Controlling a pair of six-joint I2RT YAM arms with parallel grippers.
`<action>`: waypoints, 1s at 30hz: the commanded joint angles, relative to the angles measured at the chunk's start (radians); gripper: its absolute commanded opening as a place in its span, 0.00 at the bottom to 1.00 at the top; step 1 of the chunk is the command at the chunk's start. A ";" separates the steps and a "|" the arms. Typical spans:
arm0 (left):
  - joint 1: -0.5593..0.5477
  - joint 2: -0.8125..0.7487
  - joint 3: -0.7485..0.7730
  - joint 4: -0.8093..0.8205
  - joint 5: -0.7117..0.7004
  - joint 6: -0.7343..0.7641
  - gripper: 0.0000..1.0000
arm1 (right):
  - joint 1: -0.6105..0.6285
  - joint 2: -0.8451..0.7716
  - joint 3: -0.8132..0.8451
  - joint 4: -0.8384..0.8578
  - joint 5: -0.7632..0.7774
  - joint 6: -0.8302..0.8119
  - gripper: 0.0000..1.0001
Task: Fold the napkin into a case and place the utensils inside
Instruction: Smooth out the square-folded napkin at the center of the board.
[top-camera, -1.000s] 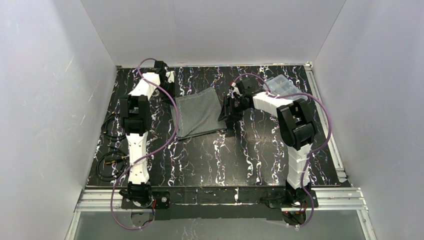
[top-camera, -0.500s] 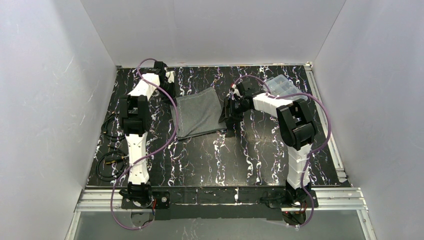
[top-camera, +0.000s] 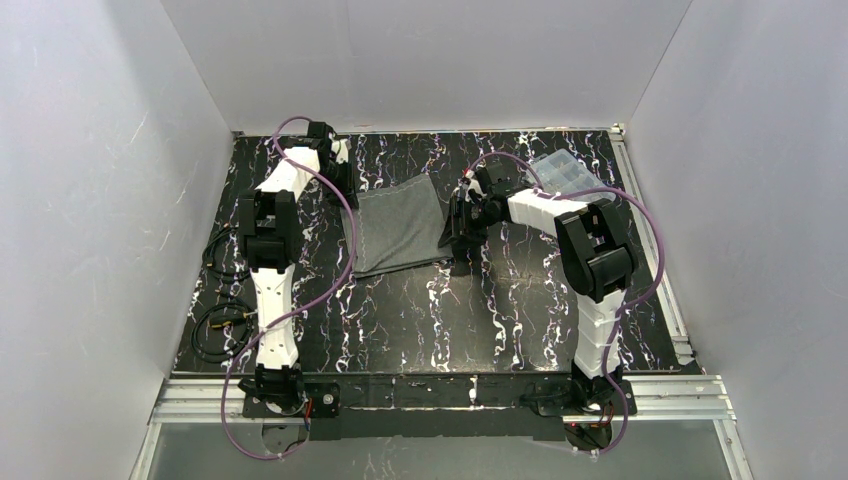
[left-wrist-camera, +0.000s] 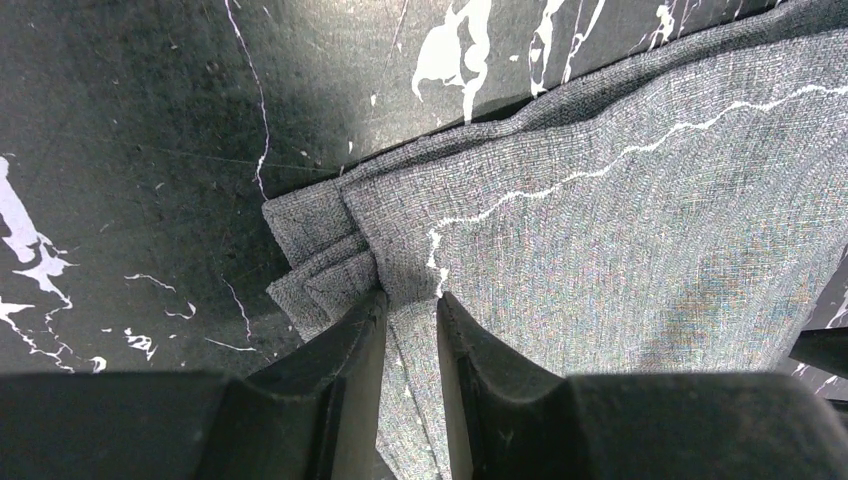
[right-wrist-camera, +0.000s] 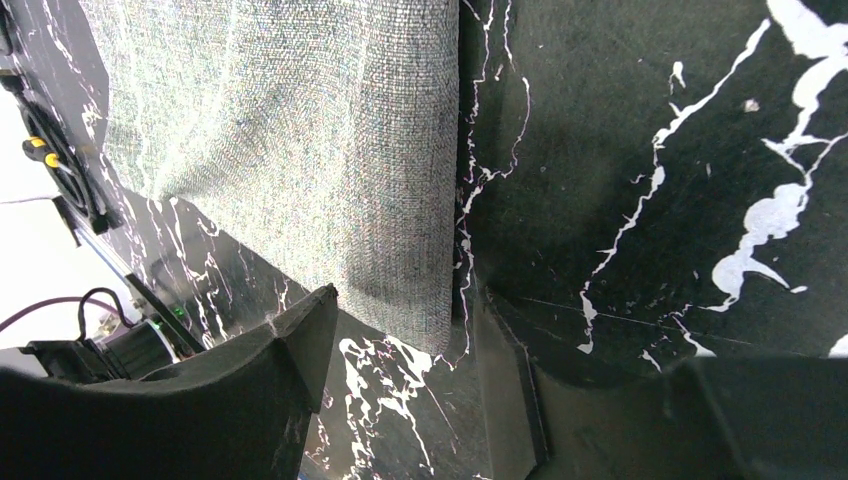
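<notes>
The napkin lies folded into a dark grey rectangle in the middle of the black marbled table. My left gripper is at its far left corner and is partly open over the layered cloth there; the fabric runs between the fingertips. My right gripper hangs low at the napkin's right edge, open, with the near right corner of the cloth between its fingers, which are not closed on it. The purple spoon and fork are not in view.
A clear plastic compartment box stands at the far right, behind the right arm. Black cables lie on the table along its left edge. White walls enclose the table on three sides.
The right wrist has shifted very slightly at the napkin's right edge. The left arm and the napkin have not visibly moved.
</notes>
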 joint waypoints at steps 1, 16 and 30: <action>-0.001 -0.087 -0.044 0.095 -0.028 -0.022 0.24 | 0.003 -0.036 -0.020 0.016 -0.012 0.000 0.61; 0.000 -0.077 -0.017 0.129 -0.002 -0.042 0.29 | 0.003 -0.038 -0.034 0.015 -0.023 -0.008 0.61; 0.002 -0.037 -0.010 0.128 0.010 -0.051 0.21 | 0.004 -0.039 -0.036 0.023 -0.034 -0.002 0.58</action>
